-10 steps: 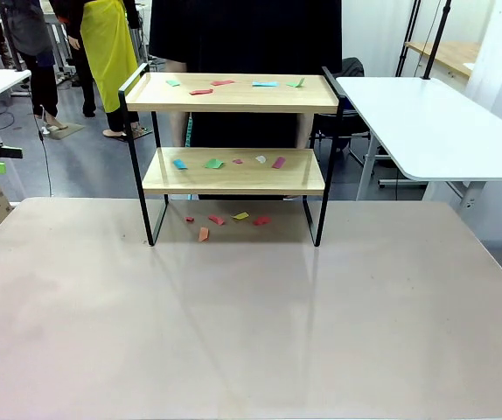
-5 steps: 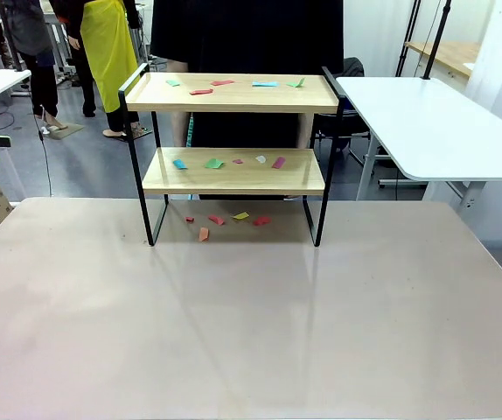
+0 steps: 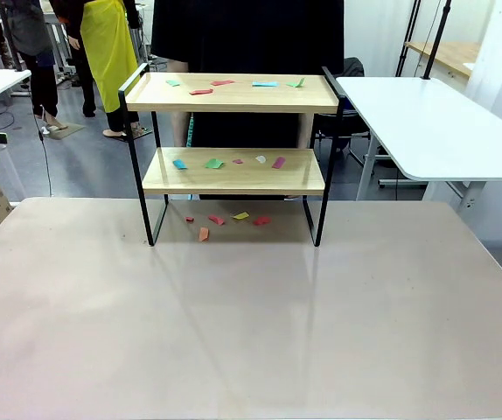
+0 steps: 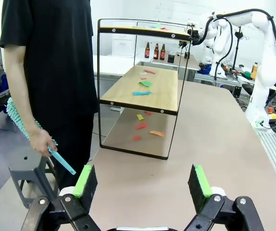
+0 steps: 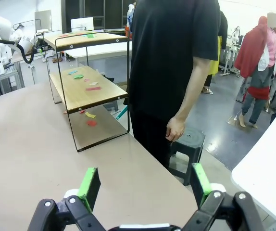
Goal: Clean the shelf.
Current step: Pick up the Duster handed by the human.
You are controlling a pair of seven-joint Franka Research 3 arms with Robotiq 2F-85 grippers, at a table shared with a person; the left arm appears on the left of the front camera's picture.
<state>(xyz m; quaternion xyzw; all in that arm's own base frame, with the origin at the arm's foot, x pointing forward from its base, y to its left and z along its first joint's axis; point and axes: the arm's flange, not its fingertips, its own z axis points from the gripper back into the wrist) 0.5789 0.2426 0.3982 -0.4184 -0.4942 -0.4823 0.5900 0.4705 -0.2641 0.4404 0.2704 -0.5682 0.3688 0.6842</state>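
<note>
Beside the shelf [image 4: 163,96], hand [image 4: 42,140] lowered, gripping duster [image 4: 20,118]

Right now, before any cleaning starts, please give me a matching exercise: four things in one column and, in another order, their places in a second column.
Things:
1. teal duster
2. yellow scrap
3. white scrap
4. black stool

Places:
A. on the lower board of the shelf
B. on the floor, beside the person
C. in the person's hand
D. on the table, under the shelf

Pairs: 1-C, 2-D, 3-A, 4-B
</note>
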